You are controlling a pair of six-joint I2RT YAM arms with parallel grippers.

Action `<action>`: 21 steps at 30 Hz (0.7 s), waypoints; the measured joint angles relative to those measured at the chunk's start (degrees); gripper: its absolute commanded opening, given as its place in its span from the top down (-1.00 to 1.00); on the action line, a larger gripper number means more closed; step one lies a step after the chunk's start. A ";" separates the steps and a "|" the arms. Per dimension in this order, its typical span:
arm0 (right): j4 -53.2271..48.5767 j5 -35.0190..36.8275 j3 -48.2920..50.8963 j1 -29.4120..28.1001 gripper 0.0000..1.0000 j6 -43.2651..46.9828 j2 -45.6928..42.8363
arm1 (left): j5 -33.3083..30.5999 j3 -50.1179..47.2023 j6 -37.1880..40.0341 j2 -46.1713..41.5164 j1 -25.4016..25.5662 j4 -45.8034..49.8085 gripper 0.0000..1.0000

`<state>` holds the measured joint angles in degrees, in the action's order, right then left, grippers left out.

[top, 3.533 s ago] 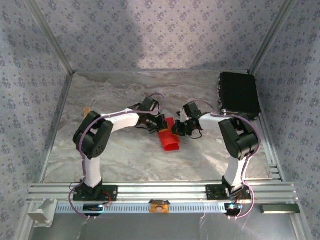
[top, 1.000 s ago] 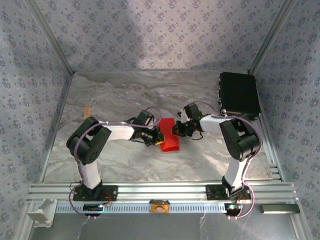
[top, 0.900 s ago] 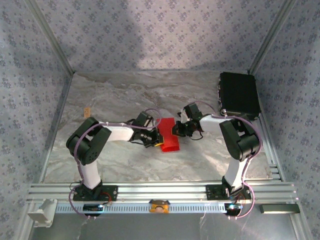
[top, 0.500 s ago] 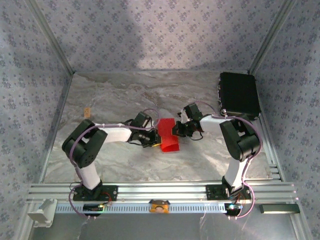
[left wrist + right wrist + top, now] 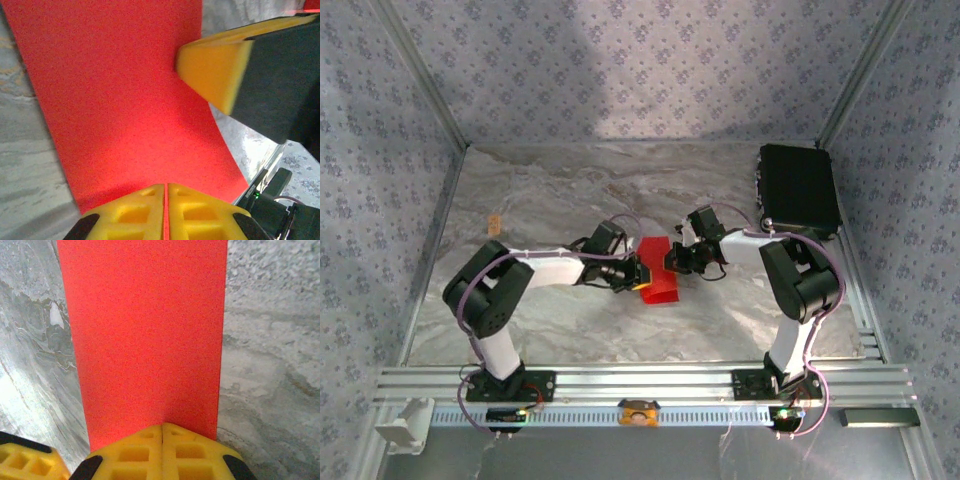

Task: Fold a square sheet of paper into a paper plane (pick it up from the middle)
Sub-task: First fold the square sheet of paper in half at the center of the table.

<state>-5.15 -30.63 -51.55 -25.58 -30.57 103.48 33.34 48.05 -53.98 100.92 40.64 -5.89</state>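
The square sheet of paper [image 5: 657,272] is bright red and shows as a folded oblong band, not a paper plane shape. It sits mid-table between the two grippers. My left gripper [image 5: 637,272] is shut on its left edge; in the left wrist view the yellow fingertips [image 5: 150,200] meet on the red sheet [image 5: 115,95]. My right gripper [image 5: 672,262] is shut on the opposite edge, its own gripper [image 5: 163,426] pinching the band [image 5: 145,325] at a crease. The right finger [image 5: 215,65] shows across the sheet in the left wrist view.
A black box [image 5: 798,188] stands at the back right corner. A small tan item [image 5: 493,221] lies at the left on the marbled table [image 5: 560,190]. Aluminium rails [image 5: 640,382] run along the front edge, and patterned walls close in the sides and back.
The left arm's elbow has swung leftward and lower while its gripper stays at the sheet's left edge. The right arm and the sheet have hardly moved.
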 measured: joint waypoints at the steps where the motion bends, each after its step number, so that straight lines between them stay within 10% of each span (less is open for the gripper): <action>1: 0.00 0.00 0.00 0.00 1.00 -0.04 0.00 | 0.11 -0.35 0.04 0.50 0.00 -0.20 0.82; 21: -0.48 0.02 0.31 -0.04 1.00 -0.04 -0.39 | -5.16 -0.94 10.54 -0.85 4.09 8.11 0.82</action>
<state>-5.63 -30.61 -51.24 -25.63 -30.61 103.09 28.18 47.11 -43.44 100.07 44.73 2.22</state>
